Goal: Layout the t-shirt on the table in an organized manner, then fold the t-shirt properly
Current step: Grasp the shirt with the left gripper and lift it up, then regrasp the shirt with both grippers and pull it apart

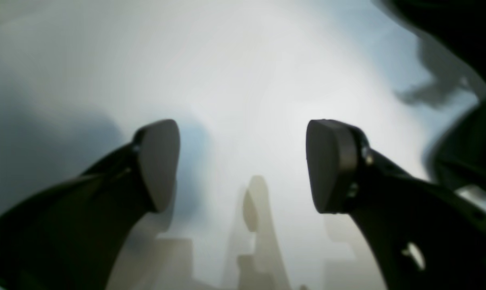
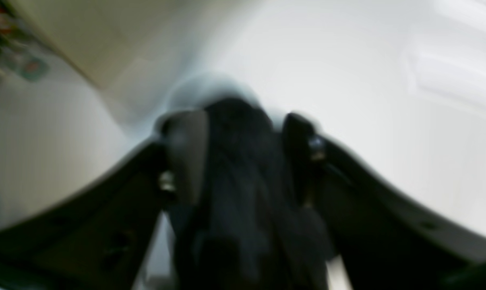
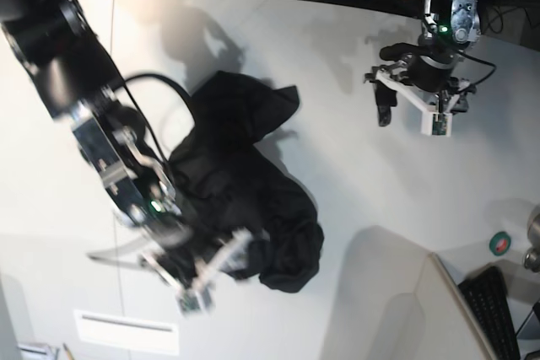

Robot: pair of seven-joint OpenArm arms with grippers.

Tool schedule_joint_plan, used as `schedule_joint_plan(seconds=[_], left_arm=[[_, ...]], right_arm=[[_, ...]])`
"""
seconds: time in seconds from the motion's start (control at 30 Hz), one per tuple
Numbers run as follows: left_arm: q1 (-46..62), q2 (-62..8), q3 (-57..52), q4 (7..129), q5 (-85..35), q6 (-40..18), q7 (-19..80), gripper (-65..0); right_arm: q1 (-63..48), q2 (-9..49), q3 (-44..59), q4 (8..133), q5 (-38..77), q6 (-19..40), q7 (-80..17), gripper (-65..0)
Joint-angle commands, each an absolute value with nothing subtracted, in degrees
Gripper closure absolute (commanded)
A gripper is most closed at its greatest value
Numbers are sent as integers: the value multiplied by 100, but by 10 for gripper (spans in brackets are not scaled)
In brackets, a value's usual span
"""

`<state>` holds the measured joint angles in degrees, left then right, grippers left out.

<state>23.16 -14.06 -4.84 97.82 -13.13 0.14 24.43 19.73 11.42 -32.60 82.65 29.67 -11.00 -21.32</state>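
My right gripper (image 2: 243, 157) moves above bunched t-shirt (image 3: 245, 183) near table's (image 3: 337, 233) front edge, grip state unclear. Left gripper (image 1: 243, 165) spread, empty, near far edge, clear of cloth.

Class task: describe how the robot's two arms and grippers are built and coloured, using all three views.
Both arms are black, with white brackets and a small green light near each wrist. A black cable loops beside the right arm. The left gripper has dark curved jaws ending in flat, rounded grey pads. The right gripper matches, though its picture is blurred.
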Motion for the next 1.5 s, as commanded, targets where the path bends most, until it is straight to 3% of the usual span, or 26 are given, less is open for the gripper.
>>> schedule_joint_plan(seconds=[0.0, 0.07, 0.27, 0.47, 0.77, 0.8, 0.87, 1.0, 1.03, 1.1, 1.2, 1.33, 1.47], left_arm=[[2185, -1464, -400, 9754, -1288, 40, 2343, -497], [1930, -1446, -110, 9481, -1288, 40, 2343, -499], [848, -1024, 541, 8919, -1349, 40, 2369, -504], [-637, -154, 857, 7732, -1349, 40, 3705, -505], [-1710, 418, 840, 5429, -1349, 40, 3116, -490], [-1736, 435, 840, 5332, -1349, 40, 3081, -469], [-1745, 426, 840, 5270, -1349, 40, 3037, -367], [-1815, 391, 840, 5288, -1349, 40, 3055, -36], [-1833, 356, 840, 5297, -1349, 40, 3064, 0], [-1798, 242, 840, 5455, -1349, 40, 3073, 0], [-1543, -48, 840, 6132, -1332, 57, 3222, 0], [-1191, -549, 840, 7424, -1305, 57, 3820, 0], [-1086, -892, 840, 8549, -1297, 66, 4391, 0]], right_arm=[[1859, 1314, -3160, 8611, 2949, -1191, -2000, -372], [1191, 1596, -2870, 8989, 2949, -1297, -1991, -408], [-514, 1675, -1648, 9226, 2958, -1182, -1991, -417], [-1323, 1648, -1807, 9244, 2932, -840, -2000, -413], [-1112, 1490, -2826, 8954, 2932, -866, -1982, -411], [-980, 1393, -2844, 8734, 2932, -866, -1982, -411], [-734, 1262, -2853, 8233, 2932, -866, -1982, -411], [-215, 1015, -2879, 7134, 2932, -866, -1982, -410], [-127, 980, -2879, 6897, 2932, -857, -1982, -404], [-75, 954, -2879, 6677, 2932, -840, -1982, -315], [-198, 1015, -2826, 6703, 2941, -840, -1982, 0], [-690, 1288, -2255, 7301, 2958, -840, -1982, 0], [-1358, 1525, -1411, 8646, 2949, -840, -2018, 0]])
